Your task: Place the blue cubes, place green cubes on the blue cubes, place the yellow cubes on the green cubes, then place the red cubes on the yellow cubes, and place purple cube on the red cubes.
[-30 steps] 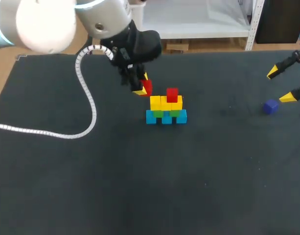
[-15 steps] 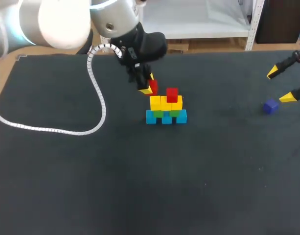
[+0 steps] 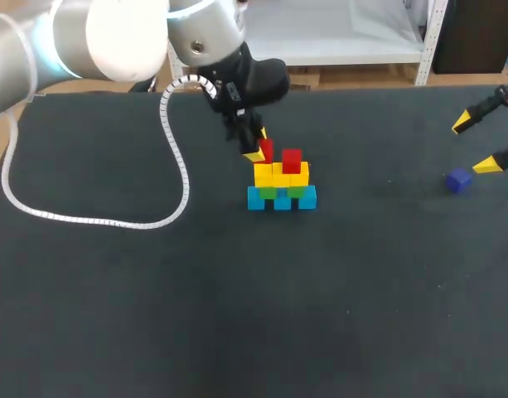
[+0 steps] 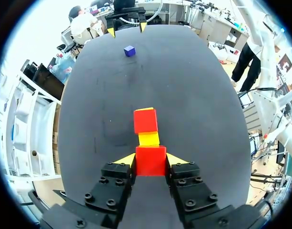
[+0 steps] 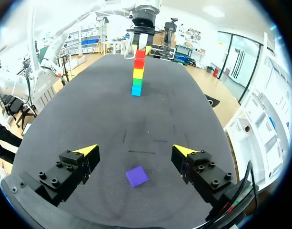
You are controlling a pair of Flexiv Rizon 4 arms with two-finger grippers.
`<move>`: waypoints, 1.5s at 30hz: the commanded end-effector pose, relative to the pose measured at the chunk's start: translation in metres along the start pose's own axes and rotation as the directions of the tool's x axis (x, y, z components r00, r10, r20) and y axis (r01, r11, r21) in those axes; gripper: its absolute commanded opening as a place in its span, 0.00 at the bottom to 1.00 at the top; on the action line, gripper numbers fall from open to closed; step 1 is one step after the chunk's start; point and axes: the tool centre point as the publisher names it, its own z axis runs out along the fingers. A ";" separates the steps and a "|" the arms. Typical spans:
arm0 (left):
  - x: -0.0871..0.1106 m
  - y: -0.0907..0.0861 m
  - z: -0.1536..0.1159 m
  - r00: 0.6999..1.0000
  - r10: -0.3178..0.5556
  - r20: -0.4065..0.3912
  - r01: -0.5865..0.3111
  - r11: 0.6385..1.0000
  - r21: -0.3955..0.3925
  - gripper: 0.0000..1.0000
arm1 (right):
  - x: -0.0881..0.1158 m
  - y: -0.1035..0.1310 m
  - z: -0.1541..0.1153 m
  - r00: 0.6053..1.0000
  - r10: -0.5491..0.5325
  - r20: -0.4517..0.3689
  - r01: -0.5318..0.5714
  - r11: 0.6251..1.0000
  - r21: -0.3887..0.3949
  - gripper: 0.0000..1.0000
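Note:
A small tower stands mid-table: blue cubes [image 3: 281,199] at the bottom, green cubes [image 3: 280,191] on them, yellow cubes [image 3: 280,175] above, and one red cube [image 3: 292,159] on the right yellow cube. My left gripper [image 3: 259,149] is shut on a second red cube [image 4: 150,160], held just above the tower's left yellow cube [image 4: 148,139], beside the placed red cube [image 4: 145,120]. The purple cube [image 3: 459,180] lies alone at the far right. My right gripper [image 5: 135,152] stands open over the purple cube [image 5: 136,176], which lies below the gap between its fingers, untouched.
A white coiled cable [image 3: 175,170] from my left arm loops over the black table [image 3: 237,315] at the left.
My left gripper has carried the red cube rightward, from left of the tower to just over its left yellow cube. The right arm and purple cube have not moved.

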 end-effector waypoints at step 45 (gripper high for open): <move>-0.011 0.003 0.022 1.000 0.003 0.003 -0.003 1.000 0.031 0.00 | 0.000 0.000 0.000 1.000 -0.001 0.001 0.001 1.000 0.001 1.00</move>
